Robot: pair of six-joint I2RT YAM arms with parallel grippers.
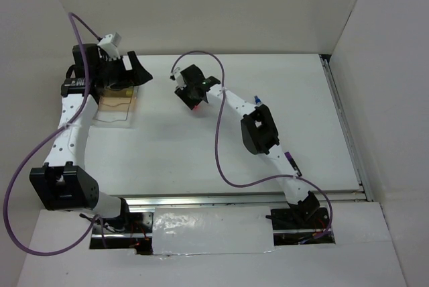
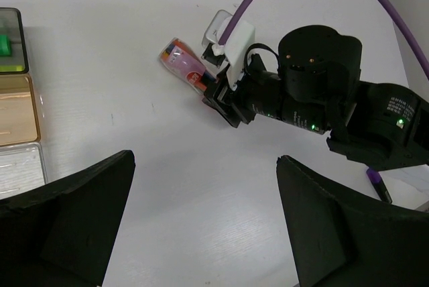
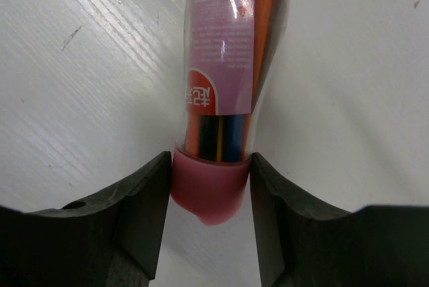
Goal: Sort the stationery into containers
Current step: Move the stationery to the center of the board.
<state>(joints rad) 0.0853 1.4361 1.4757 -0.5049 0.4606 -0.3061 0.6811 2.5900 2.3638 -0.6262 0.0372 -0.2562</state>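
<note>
The right pincer (image 3: pixel 210 166) grips the tube (image 3: pixel 224 66) by its pink cap (image 3: pixel 208 201), with one finger pressed to each side of the cap and the jaws about half closed. The tube lies on the white table (image 1: pixel 167 146) and points away from the pincer. It is clear, has a pink label (image 3: pixel 221 52) wrapped round its middle, and holds orange, blue and dark pens (image 3: pixel 265 12). In the top view this spot is near the middle of the table, a little toward the far side, and the right arm reaches out to it from its base at the near right.

The left pincer (image 2: pixel 204 159) stands wide and holds nothing. Its two black fingers sit well apart with bare table between them. In the top view it hangs at the far left of the table, over the far end of the clear box (image 1: pixel 114 109) with the tan bottom. The box and the tube are well apart.

A black highlighter (image 1: pixel 289 160) with a purple end lies on the table just beside the lower part of the right arm, toward the near right. I cannot tell whether it touches the arm.
</note>
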